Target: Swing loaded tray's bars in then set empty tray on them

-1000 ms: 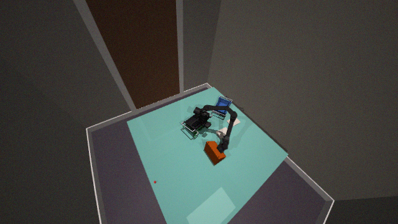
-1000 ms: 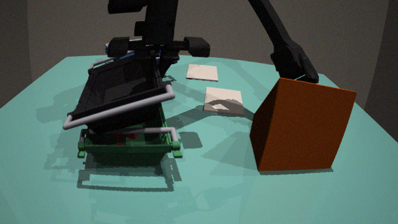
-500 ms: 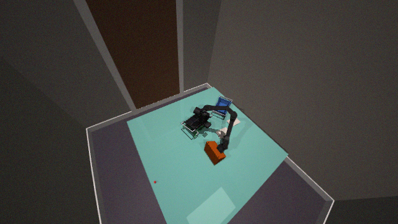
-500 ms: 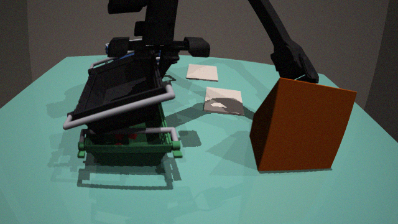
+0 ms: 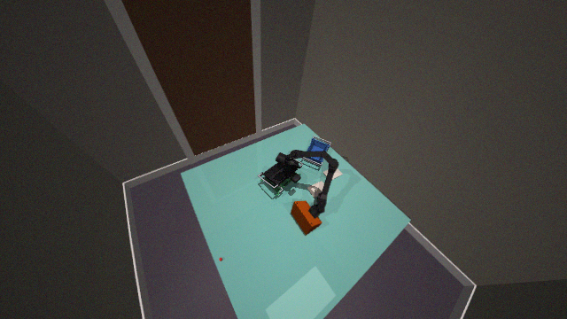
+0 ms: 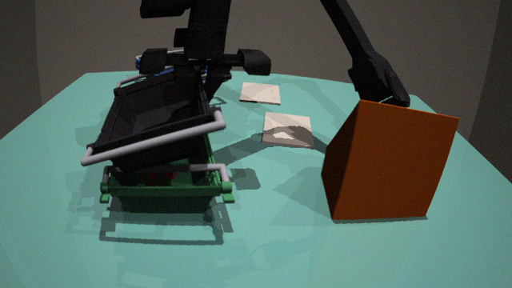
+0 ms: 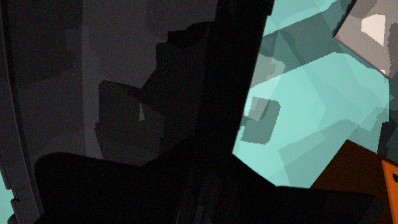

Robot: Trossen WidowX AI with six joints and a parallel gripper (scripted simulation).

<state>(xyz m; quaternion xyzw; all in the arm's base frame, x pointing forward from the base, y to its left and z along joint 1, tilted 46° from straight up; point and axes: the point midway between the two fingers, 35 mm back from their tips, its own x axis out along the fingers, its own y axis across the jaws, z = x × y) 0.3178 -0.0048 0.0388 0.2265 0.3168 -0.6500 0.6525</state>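
The loaded green tray stands on the table; red blocks show inside. Its near wire bar is swung in over the near end of its top; its far bar is hidden. My gripper is shut on one long wall of the empty black tray. The black tray is above the green one, tilted sideways, its gripped side higher in the exterior view. Its own near bar lies outside its end. Contact with the bars below cannot be told.
A large orange block stands by the arm's base. Two pale flat plates, one farther and one nearer, lie on the table. A blue tray stands at the back. A red dot is near one edge.
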